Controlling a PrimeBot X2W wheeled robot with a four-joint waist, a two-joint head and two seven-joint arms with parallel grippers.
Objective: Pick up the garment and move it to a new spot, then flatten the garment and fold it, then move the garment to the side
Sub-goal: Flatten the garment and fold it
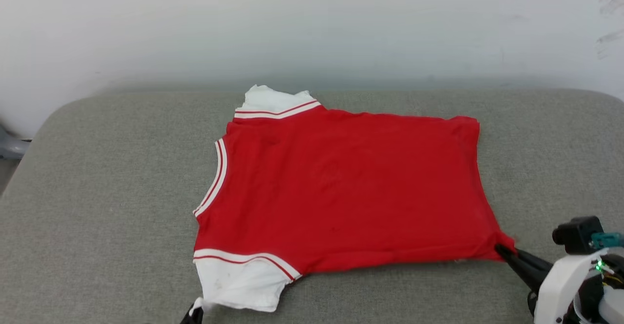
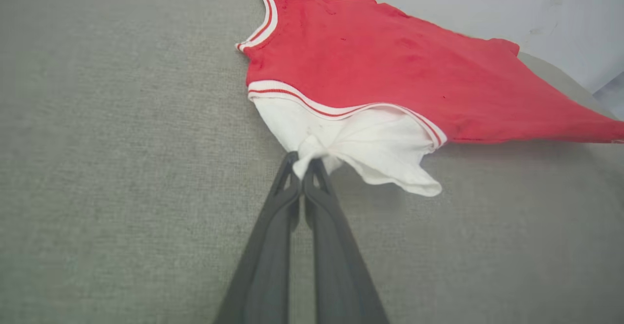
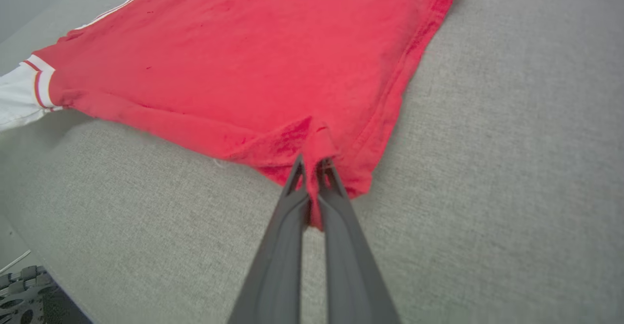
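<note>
Lying nearly flat, the red T-shirt point(image 1: 341, 187) stretches between the two pincers on the grey fabric-covered pad point(image 1: 97, 192). The left pincer point(image 2: 304, 162) is clamped on the bunched edge of the near white sleeve point(image 2: 360, 143). From its tips the shirt's body runs away ahead and to the right in its wrist view. The right pincer point(image 3: 312, 165) is pinched together on the near hem corner point(image 3: 312, 139), with the red cloth fanning out ahead of it and to its left. The far sleeve point(image 1: 273, 101) lies well beyond the left pincer, near the pad's back edge by the pale wall point(image 1: 292, 22). Judging by this, the move to a spot looks done and the flattening is under way: the body is smooth, but both gripped corners are puckered. Folding the shirt and setting it aside are left.
</note>
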